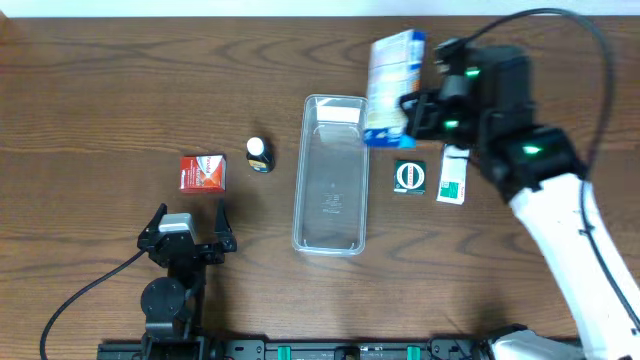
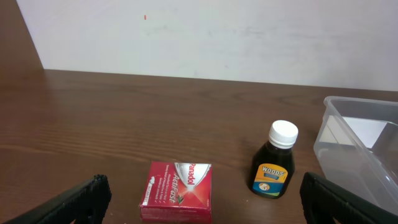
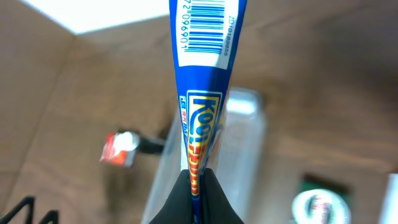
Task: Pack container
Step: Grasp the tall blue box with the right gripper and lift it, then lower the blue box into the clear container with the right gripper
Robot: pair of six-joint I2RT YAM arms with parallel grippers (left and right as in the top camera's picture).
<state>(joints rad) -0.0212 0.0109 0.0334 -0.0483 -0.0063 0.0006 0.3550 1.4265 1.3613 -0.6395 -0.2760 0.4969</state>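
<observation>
I saw the container [image 1: 330, 175] lying near the middle of the table [image 1: 100, 80]. Its long sides ran from 12 to 6 o'clock. It sat flat, and I could see nothing in it.

My right gripper [image 1: 408, 108] was up in the air, pinched tight on a blue packet [image 1: 393, 88]. The packet hung over the container's 1 o'clock corner, above its rim. In the right wrist view the fingertips [image 3: 186, 198] squeezed the packet's thin bottom edge, and the container showed below it.

My left gripper [image 1: 190, 225] was spread wide and held nothing. It sat low near the 6 o'clock edge of the table, at about 8 o'clock from the container.

A red box [image 1: 202, 172] lay at 12 o'clock from the left gripper, with a gap between them. A small dark bottle [image 1: 259, 154] with a white cap stood upright between the red box and the container, touching neither.

At 3 o'clock from the container lay a green box [image 1: 410, 177], just beside its long wall. A white box [image 1: 452, 178] lay just past that, under my right arm.

The table was bare wood at 12 o'clock on the left side, with lots of room.
</observation>
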